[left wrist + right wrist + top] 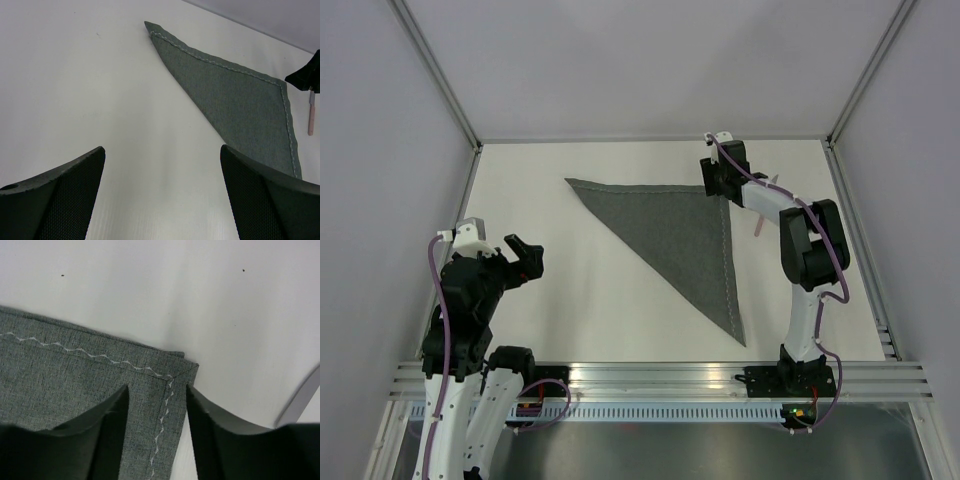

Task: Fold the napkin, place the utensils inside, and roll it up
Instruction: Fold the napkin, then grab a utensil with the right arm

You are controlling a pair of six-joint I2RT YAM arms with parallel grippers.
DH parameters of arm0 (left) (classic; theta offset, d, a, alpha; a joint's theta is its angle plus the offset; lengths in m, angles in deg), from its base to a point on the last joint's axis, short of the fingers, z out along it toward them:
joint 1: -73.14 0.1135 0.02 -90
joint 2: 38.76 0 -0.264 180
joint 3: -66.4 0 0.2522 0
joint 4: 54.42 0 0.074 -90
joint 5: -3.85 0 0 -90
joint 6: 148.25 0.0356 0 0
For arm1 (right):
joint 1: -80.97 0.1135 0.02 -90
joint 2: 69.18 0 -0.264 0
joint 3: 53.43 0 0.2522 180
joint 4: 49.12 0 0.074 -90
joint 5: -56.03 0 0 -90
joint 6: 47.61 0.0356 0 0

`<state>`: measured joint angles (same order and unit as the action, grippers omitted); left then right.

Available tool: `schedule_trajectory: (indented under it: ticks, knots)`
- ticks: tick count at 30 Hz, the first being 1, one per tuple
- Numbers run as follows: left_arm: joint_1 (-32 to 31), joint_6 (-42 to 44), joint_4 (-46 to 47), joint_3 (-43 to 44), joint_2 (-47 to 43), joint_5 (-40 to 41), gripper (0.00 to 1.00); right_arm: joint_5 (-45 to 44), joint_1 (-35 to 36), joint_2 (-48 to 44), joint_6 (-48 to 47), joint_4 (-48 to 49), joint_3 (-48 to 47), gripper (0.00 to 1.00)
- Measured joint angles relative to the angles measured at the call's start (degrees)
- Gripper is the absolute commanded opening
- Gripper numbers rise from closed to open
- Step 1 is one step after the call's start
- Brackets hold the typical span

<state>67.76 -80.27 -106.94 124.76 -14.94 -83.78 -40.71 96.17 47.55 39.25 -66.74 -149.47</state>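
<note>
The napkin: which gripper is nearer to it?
Right. The right gripper is over the napkin at its far right corner; the left gripper is apart, off its left side.

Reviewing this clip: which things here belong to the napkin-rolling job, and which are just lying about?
Belongs to the job:
napkin, folded into a triangle
knife, lying apart from the napkin, off its right edge

Not part of it:
no loose extras visible, only the table and the metal rail at its near edge
</note>
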Motion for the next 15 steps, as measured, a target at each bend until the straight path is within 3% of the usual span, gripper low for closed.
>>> schedule_trajectory:
  ticks: [2, 5, 15]
  knots:
    - [0.00, 0.00, 0.00, 0.00, 0.00, 0.00, 1.00, -0.48, -0.11, 0.39, -0.02, -0.04, -0.57, 0.64]
    - [0.00, 0.00, 0.00, 0.00, 0.00, 0.00, 1.00, -0.96, -0.26, 0.50, 0.20, -0.98, -1.46, 0.65]
    - [0.00, 0.00, 0.00, 0.00, -0.42, -0.02, 1.00, -2.45, -6.01, -2.08, 5.66, -6.73, -2.08, 0.58]
